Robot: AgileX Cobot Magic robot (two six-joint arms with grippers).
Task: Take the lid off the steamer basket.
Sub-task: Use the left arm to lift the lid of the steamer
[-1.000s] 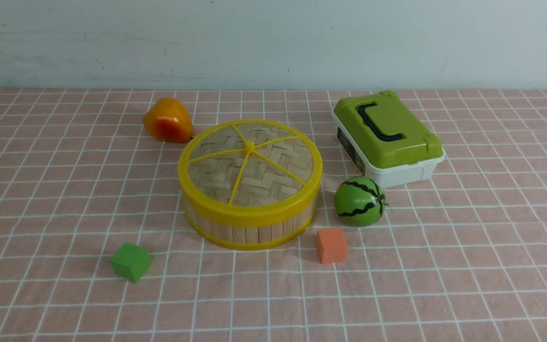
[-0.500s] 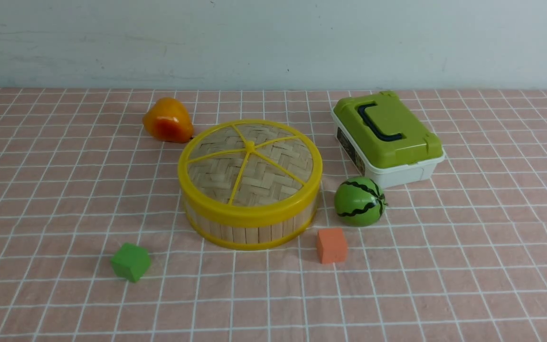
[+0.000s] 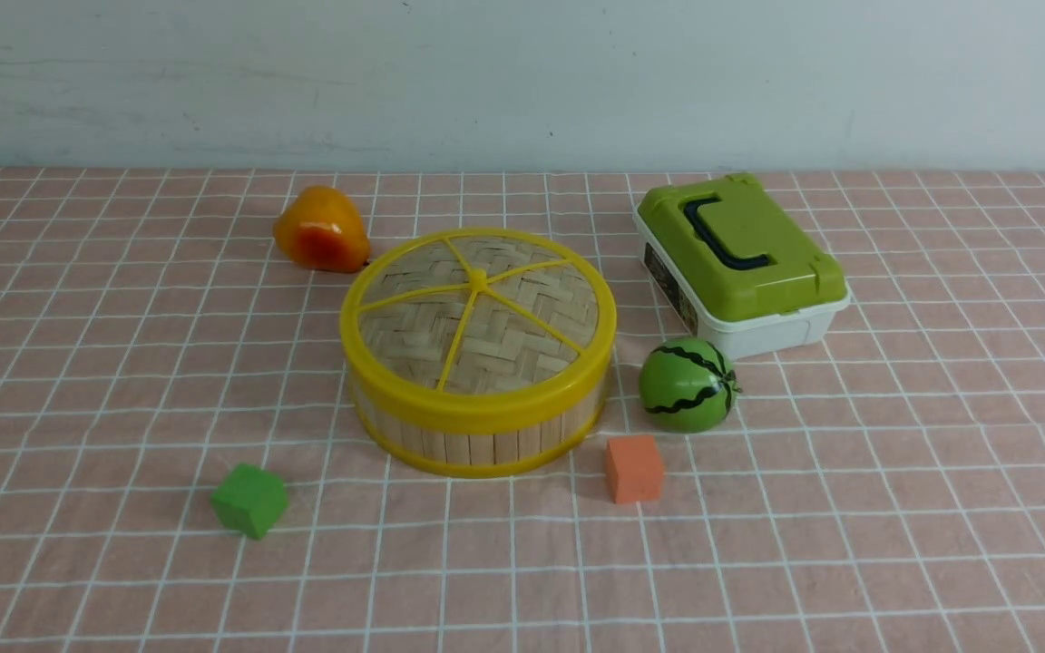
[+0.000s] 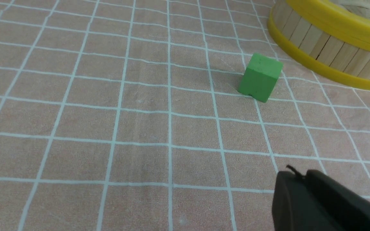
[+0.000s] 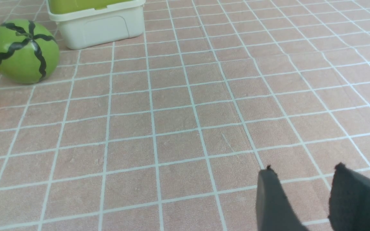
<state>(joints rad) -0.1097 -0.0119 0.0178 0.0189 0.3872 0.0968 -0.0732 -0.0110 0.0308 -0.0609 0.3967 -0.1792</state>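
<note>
The lid (image 3: 477, 313), a woven bamboo disc with a yellow rim and yellow spokes, sits on the steamer basket (image 3: 477, 444) at the middle of the table. Neither arm shows in the front view. In the left wrist view my left gripper (image 4: 297, 175) hovers over bare cloth with its dark fingers pressed together, holding nothing. The basket's slatted wall (image 4: 329, 51) is some way beyond it. In the right wrist view my right gripper (image 5: 303, 168) stands open over the cloth, with only cloth between its fingers.
A green cube (image 3: 249, 500) lies front left of the basket and an orange cube (image 3: 633, 468) front right. A toy watermelon (image 3: 688, 384) sits beside the basket's right. A white box with a green lid (image 3: 740, 263) stands back right, an orange-yellow fruit (image 3: 320, 230) back left.
</note>
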